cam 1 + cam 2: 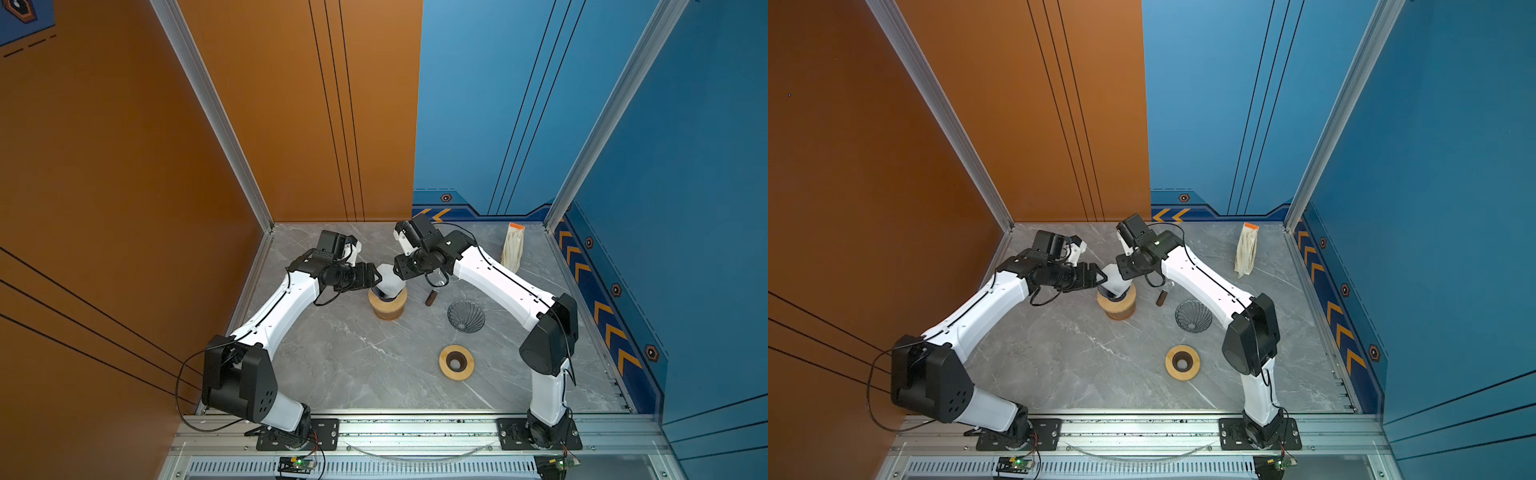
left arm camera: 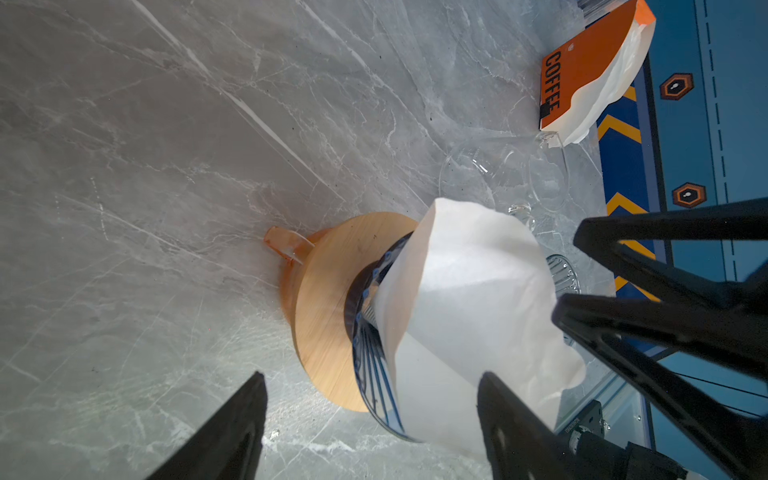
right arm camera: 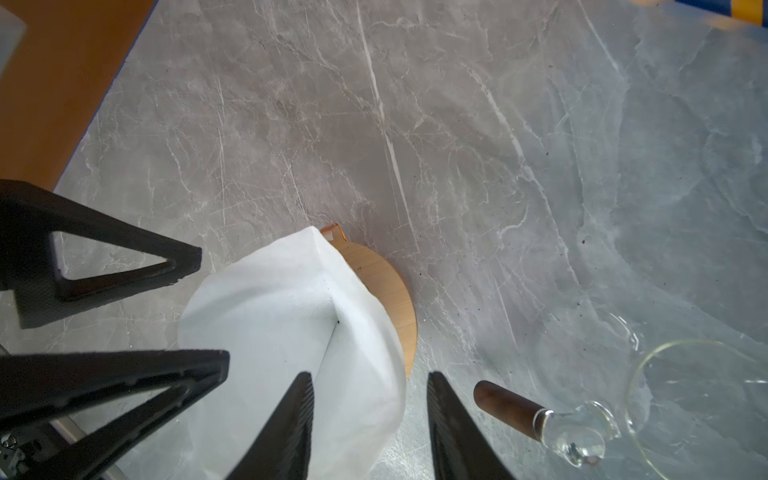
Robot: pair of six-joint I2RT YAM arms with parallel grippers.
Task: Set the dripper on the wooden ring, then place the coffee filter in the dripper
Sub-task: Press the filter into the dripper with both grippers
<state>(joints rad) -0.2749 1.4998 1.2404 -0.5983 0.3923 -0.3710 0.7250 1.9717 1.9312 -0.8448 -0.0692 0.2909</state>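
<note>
Filter [image 1: 391,277] stands tall in dripper [image 2: 370,349] on wooden ring [image 2: 328,299], far middle of desk [image 1: 353,365]; looks unseated. Left hand [image 2: 370,376] wide beside it, right hand [image 3: 370,374] narrower at rim, neither holding. Stray nudge may flip paper out.

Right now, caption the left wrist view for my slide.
White coffee filter stands in the ribbed dripper on its wooden ring, open left gripper straddling it, right gripper beside.
</note>
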